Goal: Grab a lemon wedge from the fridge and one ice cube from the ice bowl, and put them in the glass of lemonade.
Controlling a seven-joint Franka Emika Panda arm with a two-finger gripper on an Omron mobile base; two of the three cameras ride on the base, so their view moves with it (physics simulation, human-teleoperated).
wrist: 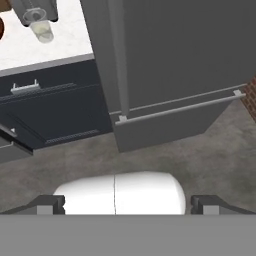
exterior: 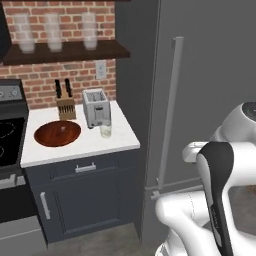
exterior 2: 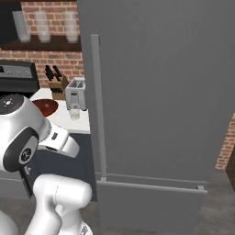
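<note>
Left base view: fridge (exterior: pixel 210 75) shut, so the lemon wedge is presumably inside, unseen; the long pale bar handle (exterior: pixel 170 112) runs upright down the door's left edge and is the obvious place to take hold, stiff and likely smooth, so the grip should wrap square around it, and the door will probably pull heavy. On the white worktop (exterior: pixel 115 142) sit the wooden ice bowl (exterior: pixel 57 133), toaster (exterior: pixel 96 107) and, just in front of the toaster, the small lemonade glass (exterior: pixel 105 131), fragile and easy to tip. The arm is folded low at lower right. Right base view: same shut door, handle (exterior 2: pixel 97 105) near the arm's elbow, glass (exterior 2: pixel 74 113) beside the toaster (exterior 2: pixel 75 94). Hand view: pincer (wrist: pixel 128 204) spread wide, empty, looking down past the fridge's (wrist: pixel 190 55) lower edge toward the floor (wrist: pixel 200 160); glass (wrist: pixel 42 30) at top left.
</note>
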